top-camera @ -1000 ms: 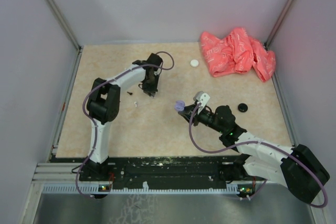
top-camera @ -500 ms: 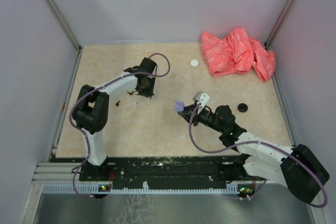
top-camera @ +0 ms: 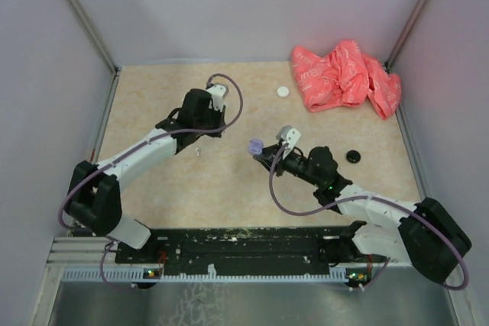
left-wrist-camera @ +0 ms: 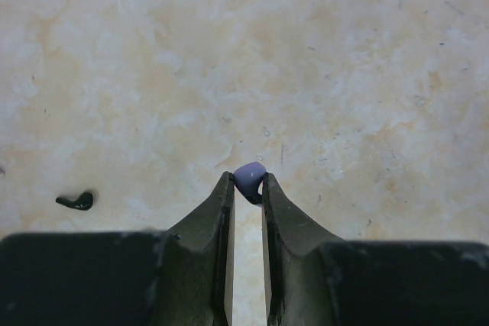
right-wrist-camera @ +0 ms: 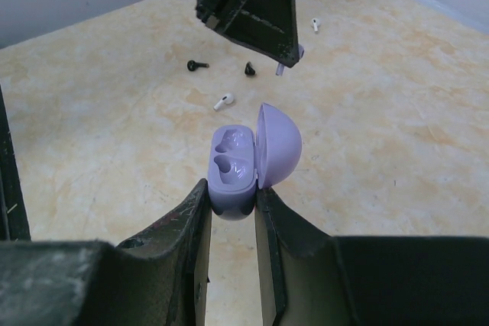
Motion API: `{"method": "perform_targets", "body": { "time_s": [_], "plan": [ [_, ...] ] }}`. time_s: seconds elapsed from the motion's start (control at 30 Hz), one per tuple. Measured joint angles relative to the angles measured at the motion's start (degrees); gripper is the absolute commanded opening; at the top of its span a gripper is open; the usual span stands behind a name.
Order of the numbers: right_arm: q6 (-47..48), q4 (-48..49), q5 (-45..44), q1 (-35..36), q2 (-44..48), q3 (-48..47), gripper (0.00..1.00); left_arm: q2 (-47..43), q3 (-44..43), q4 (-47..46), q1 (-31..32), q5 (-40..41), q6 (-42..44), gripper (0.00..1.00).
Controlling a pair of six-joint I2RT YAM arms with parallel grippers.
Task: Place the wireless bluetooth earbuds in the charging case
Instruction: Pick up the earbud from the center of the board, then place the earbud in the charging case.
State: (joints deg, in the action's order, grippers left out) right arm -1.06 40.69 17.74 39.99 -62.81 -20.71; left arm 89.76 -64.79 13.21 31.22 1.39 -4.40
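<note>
Counter (top-camera: 153,188): beige marbled stone-look surface with small dark specks, evenly lit, shadows soft. Plain pale lavender-grey walls (top-camera: 252,5) enclose it on three sides, with slim metal posts (top-camera: 82,17) rising from the back corners. A black rail (top-camera: 252,240) runs along the near edge, with grey sheet metal (top-camera: 252,303) below.

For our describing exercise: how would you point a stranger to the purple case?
Start at the pink bag in the far right corner of the table, then come toward the right gripper. The purple case sits pinched at its tip, lid open. The white disc and black disc lie on the table, unheld.
</note>
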Motion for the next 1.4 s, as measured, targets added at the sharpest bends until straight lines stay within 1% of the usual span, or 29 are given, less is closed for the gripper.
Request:
{"method": "perform_targets", "body": {
  "time_s": [0.27, 0.47, 0.63, 0.87, 1.07, 1.4],
  "plan": [
    [0.0, 5.0, 0.0, 0.0, -4.8, -2.1, 0.00, -12.8, 9.4, -12.3, 4.3, -1.2, 4.0, 0.05],
    [-0.2, 9.1, -0.6, 0.0, -7.4, -2.9, 0.00, -20.7, 14.4, -19.6, 6.5, -2.4, 5.9, 0.06],
    [-0.5, 12.5, -1.2, 0.0, -8.4, -3.0, 0.00, -25.4, 17.9, -24.4, 8.5, -4.6, 7.9, 0.07],
    [-1.5, 16.0, -1.0, 0.0, -9.1, -3.0, 0.00, -27.6, 20.2, -28.7, 13.3, -8.0, 11.5, 0.08],
    [-1.7, 17.3, -0.2, 0.0, -9.1, -3.0, 0.00, -27.4, 20.8, -31.7, 17.2, -8.7, 15.4, 0.09],
    [-1.7, 17.4, 0.8, 0.0, -8.9, -3.0, 0.00, -25.6, 20.9, -33.5, 19.6, -8.0, 20.8, 0.09]
  ]
}}
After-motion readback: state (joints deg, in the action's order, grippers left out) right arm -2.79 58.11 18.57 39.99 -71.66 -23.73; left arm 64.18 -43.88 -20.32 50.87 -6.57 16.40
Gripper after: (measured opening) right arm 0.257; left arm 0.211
